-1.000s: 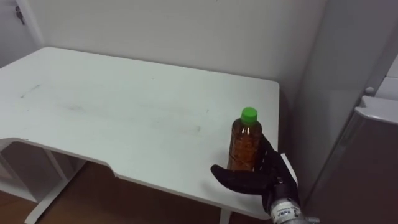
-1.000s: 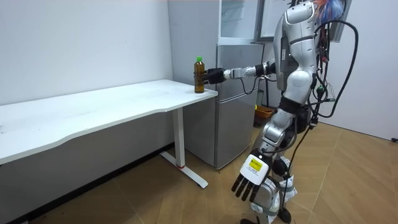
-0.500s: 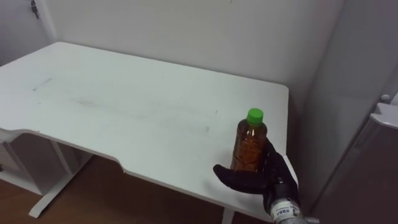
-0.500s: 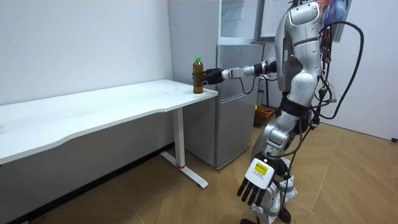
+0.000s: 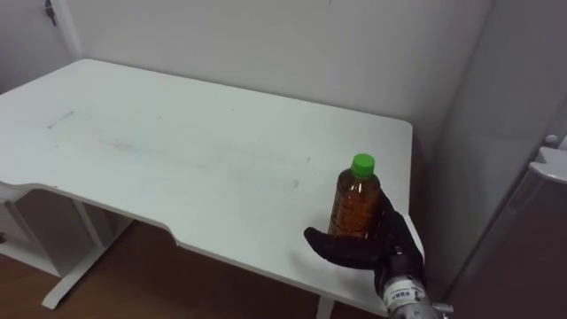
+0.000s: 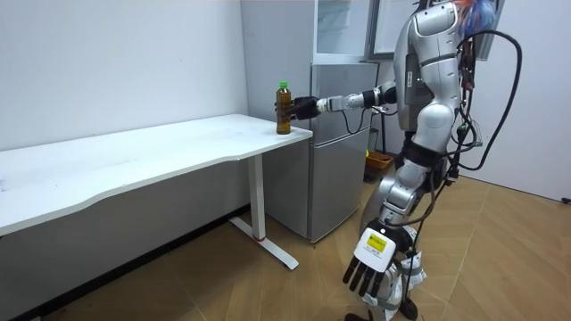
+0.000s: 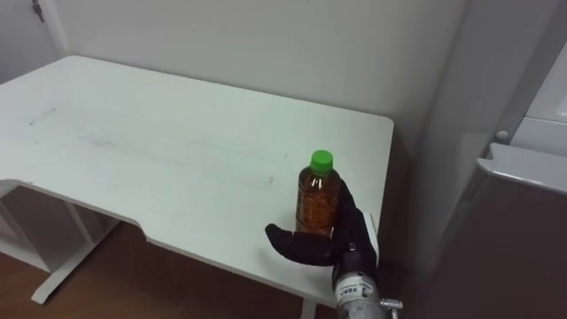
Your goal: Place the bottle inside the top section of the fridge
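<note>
Open right hand [image 5: 368,251] cups the green-capped amber plastic bottle [image 5: 356,202] at the white table's [image 5: 177,151] corner; a weak grasp could topple it off. Left hand [image 6: 368,265] hangs slack.

Bottle [image 5: 357,200] at table's [image 5: 177,151] rt near corner, fridge [image 6: 332,178] rt of table.

Soft, even indoor light on the table [image 5: 177,151], mild sheen mid-frame, darker shade beneath at lower left.
</note>
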